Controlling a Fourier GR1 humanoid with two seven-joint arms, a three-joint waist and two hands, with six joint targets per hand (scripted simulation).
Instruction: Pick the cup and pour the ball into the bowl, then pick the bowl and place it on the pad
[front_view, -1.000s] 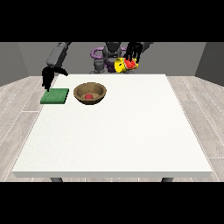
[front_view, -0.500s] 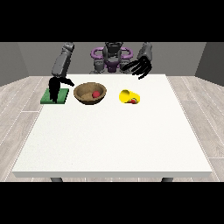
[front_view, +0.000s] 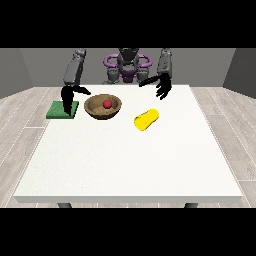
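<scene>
The yellow plastic cup (front_view: 146, 119) lies on its side on the large white table (front_view: 130, 160), a little right of centre in the frame, its open mouth turned towards the upper right – nothing is touching it. Just left of it, apart by a strip of bare table, sits the round brown wooden bowl (front_view: 103, 107), upright, and the small red ball (front_view: 107, 104) rests inside it, near the middle of the hollow. Further left, at the table's upper left edge, the flat green square pad (front_view: 63, 110) lies by itself, close beside the bowl but not under it.

The hand at the view's left (front_view: 67, 95) hangs over the pad, its dark fingers pointing down towards the green surface and one digit stretched out sideways towards the bowl's rim – spread and relaxed, grasping nothing. The hand at the view's right (front_view: 162, 86) hovers at the far edge of the table, above and to the right of the fallen cup and well clear of it, fingers splayed and released, with nothing in them
</scene>
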